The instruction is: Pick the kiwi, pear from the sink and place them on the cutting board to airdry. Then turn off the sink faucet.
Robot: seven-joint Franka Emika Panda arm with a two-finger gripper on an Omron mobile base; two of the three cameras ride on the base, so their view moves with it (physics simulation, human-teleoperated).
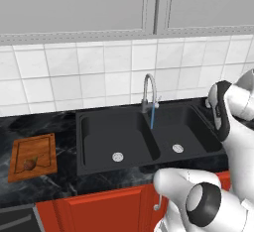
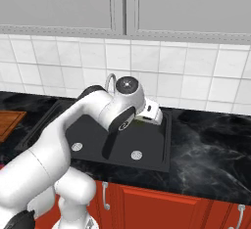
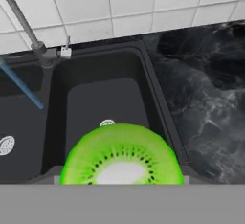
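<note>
A dark, marble-veined stone countertop (image 1: 59,122) is seen running along the white tiled wall, above red cabinet fronts. A wide matte black double-basin sink (image 1: 99,164) is set into it. A flat rectangular reddish-brown wooden cutting board (image 1: 22,149) is laid on the counter left of the sink, apart from it. A small brownish fruit (image 1: 30,164) is seen on the board.

My own arm hid much of the sink (image 2: 162,145) in the right base view. The kiwi (image 3: 122,156) was cut off along its lower part in my hand view. A small brownish thing (image 1: 30,164) on the cutting board (image 1: 20,151), possibly the pear, was too small to tell.
</note>
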